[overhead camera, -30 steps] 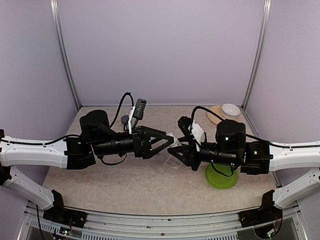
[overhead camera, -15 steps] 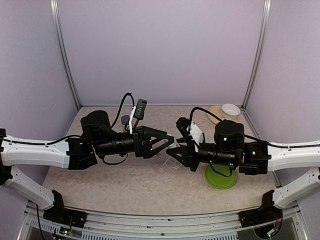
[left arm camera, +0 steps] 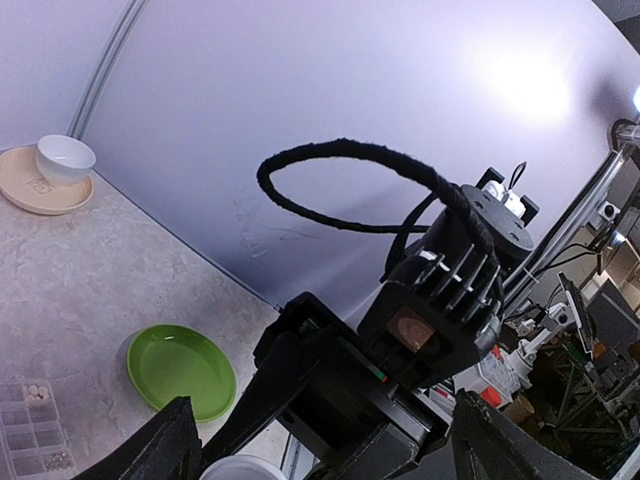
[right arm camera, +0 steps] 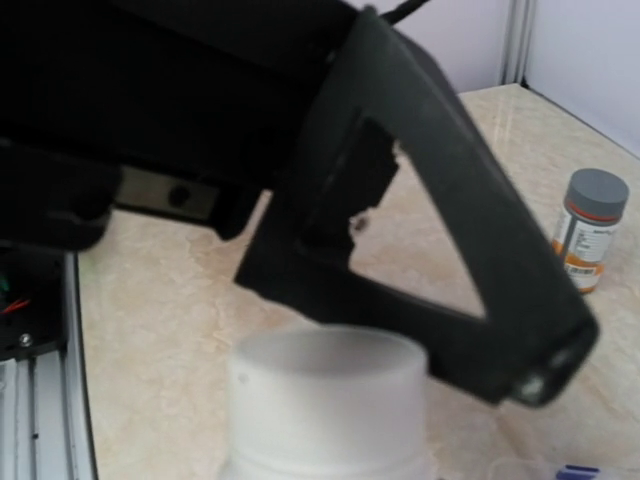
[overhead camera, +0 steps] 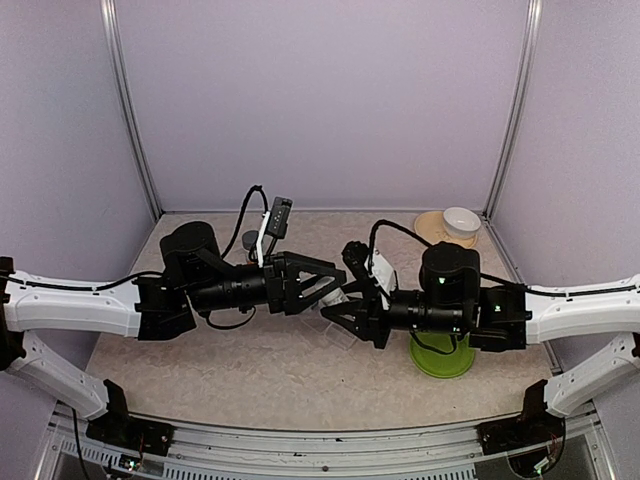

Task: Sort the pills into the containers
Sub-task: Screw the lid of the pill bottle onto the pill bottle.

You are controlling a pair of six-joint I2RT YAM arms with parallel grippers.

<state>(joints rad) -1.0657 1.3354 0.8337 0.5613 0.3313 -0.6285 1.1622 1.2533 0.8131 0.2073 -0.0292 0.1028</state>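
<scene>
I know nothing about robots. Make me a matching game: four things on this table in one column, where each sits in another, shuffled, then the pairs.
1. round green plate
2. small white bowl
3. flat clear plastic pill box
4. grey-capped pill bottle with an orange label

A. on a beige saucer, far right corner
B. middle of the table
C. beyond the left arm
D. partly under the right arm

Pairs: 1-D, 2-A, 3-B, 4-C
</scene>
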